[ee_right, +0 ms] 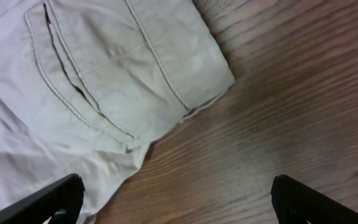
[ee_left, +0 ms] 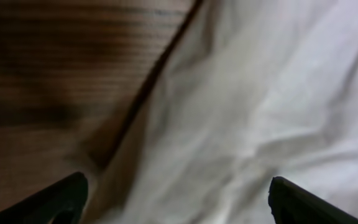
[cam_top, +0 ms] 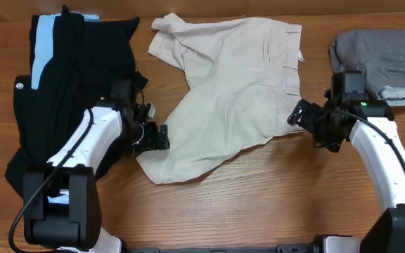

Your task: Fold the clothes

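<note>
Left gripper [cam_top: 159,138] and right gripper [cam_top: 299,115] both gaped open and empty at opposite edges of the beige shorts [cam_top: 230,91].
You had the shorts spread out, rumpled and unfolded, in the middle of the table [cam_top: 259,204], waistband [cam_top: 287,63] toward the right. Your left jaws straddled the lower-left edge where cloth met wood. Your right jaws hovered over bare wood just beside the waistband corner with its stitched pocket [ee_right: 98,81]. My read: you were set to pinch the left end. Nothing was pinched yet. Black garment [cam_top: 76,77], with a light-blue garment [cam_top: 44,42] showing along it, sat heaped at the left. Grey garment [cam_top: 382,60] sat far right, apart from the shorts. No bin or basket showed; all clothes lay straight on the table.
</note>
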Robot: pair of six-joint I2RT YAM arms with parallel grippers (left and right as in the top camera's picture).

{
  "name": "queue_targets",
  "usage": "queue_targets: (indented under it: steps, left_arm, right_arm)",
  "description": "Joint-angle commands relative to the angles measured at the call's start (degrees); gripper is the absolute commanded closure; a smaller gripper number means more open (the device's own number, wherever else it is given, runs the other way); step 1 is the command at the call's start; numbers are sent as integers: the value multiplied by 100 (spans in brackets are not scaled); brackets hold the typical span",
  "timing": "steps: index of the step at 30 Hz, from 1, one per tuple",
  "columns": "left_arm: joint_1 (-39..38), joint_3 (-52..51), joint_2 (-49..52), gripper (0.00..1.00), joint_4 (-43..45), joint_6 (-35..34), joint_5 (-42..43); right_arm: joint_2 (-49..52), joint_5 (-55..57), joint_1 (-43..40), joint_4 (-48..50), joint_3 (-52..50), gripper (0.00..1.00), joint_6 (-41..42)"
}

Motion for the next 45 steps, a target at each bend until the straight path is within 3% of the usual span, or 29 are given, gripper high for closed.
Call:
queue_targets:
  steps: [1, 5, 8, 10, 13, 14, 18, 26, 32, 35, 36, 37, 39, 40, 45]
  left_arm:
    - [-39, -302, -13, 6, 267, -184, -352]
    - [-39, -603, -13, 9, 662, -181, -601]
    - [-39, -813, -13, 19, 975, -295, -573]
    - [-39, -885, -13, 42, 1102, -387, -549]
    - [-39, -876, -15, 91, 1266, -444, -466]
    - [-37, -831, -15, 96, 1290, -439, -407]
    - [-37, -129, -31, 96, 1132, -439, -356]
    - [-50, 2446, -31, 96, 424, -302, -358]
    - [-149, 2964, -24, 96, 586, -262, -374]
    - [-166, 2909, 42, 89, 621, -186, -435]
    - [-166, 2887, 59, 83, 682, -94, -442]
    - [-166, 2874, 92, 63, 728, -68, -516]
    - [-168, 2874, 144, 11, 780, -66, -743]
    - [-166, 2874, 162, 0, 780, -46, -817]
    - [72, 2905, 173, 0, -96, -72, -813]
  right_arm:
    - [-4, 11, 11, 114, -24, 0, 9]
    - [17, 96, 11, 245, -26, 1, 9]
    - [17, 98, 11, 304, -26, 2, 11]
    - [17, 98, 11, 306, -26, 3, 11]
    - [17, 105, 11, 278, -26, 4, 11]
    - [17, 107, 11, 262, -28, 5, 11]
    - [17, 107, 11, 188, -28, 5, 11]
    - [17, 103, 11, 103, -28, 5, 15]
    - [17, 98, 11, 116, -33, 5, 20]
    - [17, 59, 11, 227, -98, 5, 35]
    - [17, 13, 11, 319, -166, 5, 33]
    - [20, -28, 11, 380, -219, 5, 33]
    - [22, -105, 11, 509, -356, 5, 35]
    - [22, -120, 11, 533, -393, 5, 35]
    - [22, -179, 11, 439, -446, 5, 28]
